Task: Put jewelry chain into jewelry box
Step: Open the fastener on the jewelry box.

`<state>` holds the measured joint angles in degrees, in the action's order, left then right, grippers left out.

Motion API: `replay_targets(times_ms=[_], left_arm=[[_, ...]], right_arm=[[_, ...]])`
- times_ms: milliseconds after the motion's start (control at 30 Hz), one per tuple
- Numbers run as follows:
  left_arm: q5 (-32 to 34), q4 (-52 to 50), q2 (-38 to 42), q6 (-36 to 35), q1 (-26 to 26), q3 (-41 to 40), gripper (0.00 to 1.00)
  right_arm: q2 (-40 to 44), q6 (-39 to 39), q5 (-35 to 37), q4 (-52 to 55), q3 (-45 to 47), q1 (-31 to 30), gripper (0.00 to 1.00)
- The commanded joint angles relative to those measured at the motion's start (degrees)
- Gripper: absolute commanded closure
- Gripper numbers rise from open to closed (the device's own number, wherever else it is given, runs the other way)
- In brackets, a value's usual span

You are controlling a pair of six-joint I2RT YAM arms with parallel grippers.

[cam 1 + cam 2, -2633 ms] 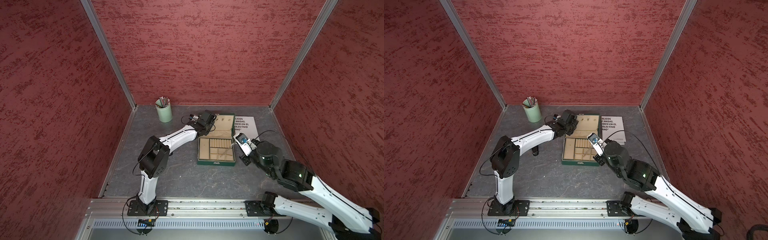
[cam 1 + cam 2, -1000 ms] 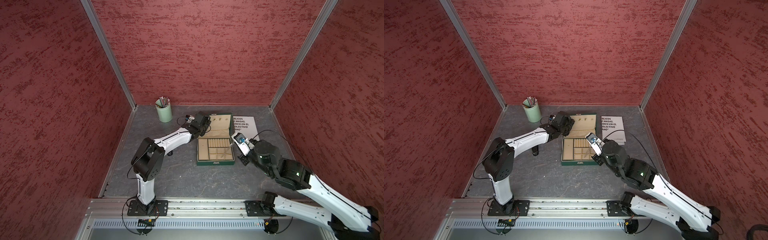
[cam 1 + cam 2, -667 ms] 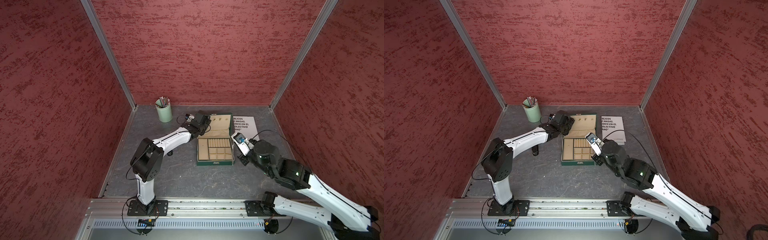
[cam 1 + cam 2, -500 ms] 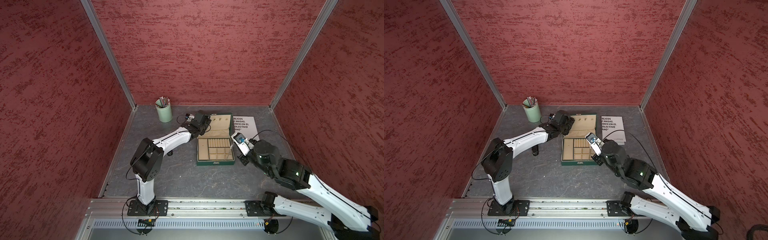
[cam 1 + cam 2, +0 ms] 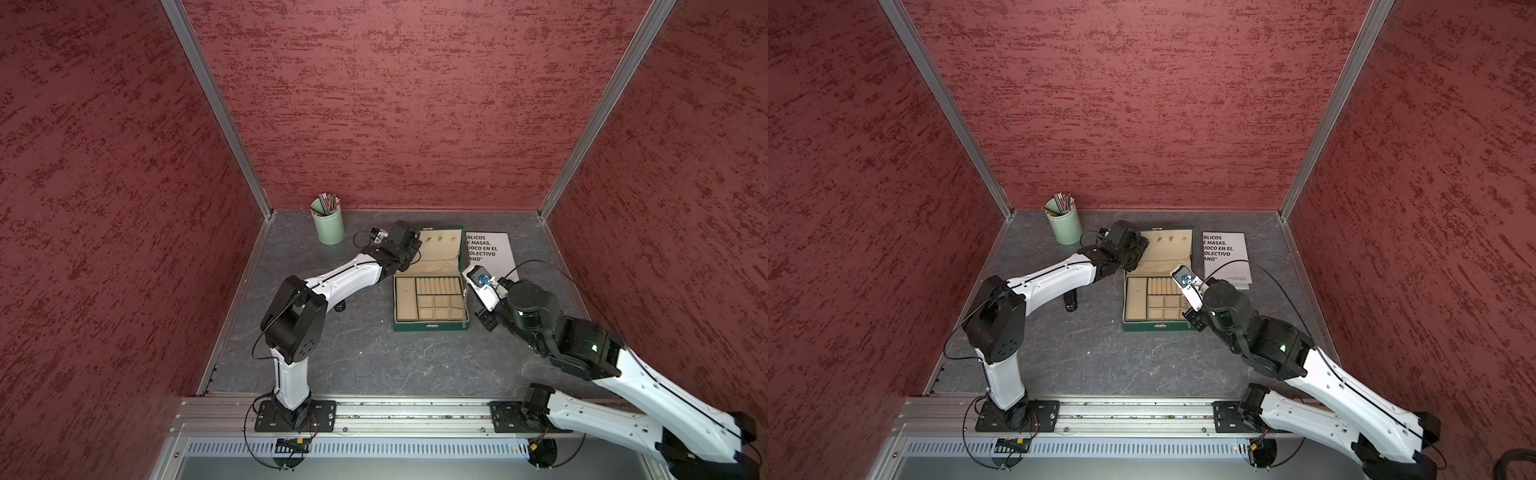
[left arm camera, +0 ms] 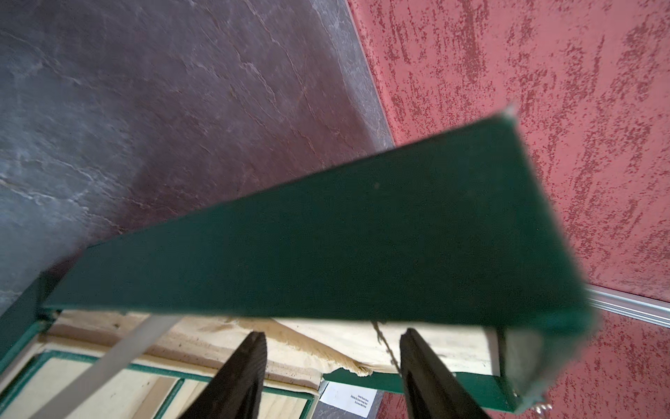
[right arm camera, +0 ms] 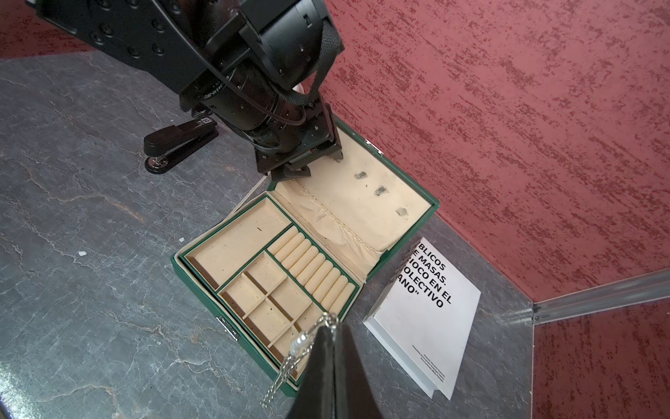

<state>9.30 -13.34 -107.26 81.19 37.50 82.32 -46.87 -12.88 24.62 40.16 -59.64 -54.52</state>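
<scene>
- Right gripper [image 7: 328, 326] is clamped on the jewelry chain [image 7: 290, 359]; the chain dangles above the open jewelry box [image 7: 235, 243], at its small corner compartments
- Left gripper [image 6: 330, 333], jaws apart, sits at the raised lid [image 6: 326, 246]
- Box rests on the bench [image 7: 90, 217]

Left gripper [image 6: 330, 337] slid from the jewelry box [image 5: 430, 326] lid's middle toward its side edge. Right gripper [image 7: 331, 328] held jewelry chain [image 7: 290, 359] nearly still by the box.

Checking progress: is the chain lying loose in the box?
No, the jewelry chain hangs from the shut right gripper by the jewelry box.
</scene>
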Motion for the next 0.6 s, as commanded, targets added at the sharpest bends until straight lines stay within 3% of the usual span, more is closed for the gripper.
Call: replay_targets(times_ms=[0, 567], left_arm=[[0.0, -1.6, -1.2, -0.3, -0.3, 0.6, 0.40], [0.5, -5.1, -2.1, 1.1, -0.1, -1.2, 0.46]], right_arm=[[0.1, 0.6, -0.3, -0.8, -1.3, 0.6, 1.00], [0.4, 1.1, -0.3, -0.8, -0.8, 0.7, 1.00]])
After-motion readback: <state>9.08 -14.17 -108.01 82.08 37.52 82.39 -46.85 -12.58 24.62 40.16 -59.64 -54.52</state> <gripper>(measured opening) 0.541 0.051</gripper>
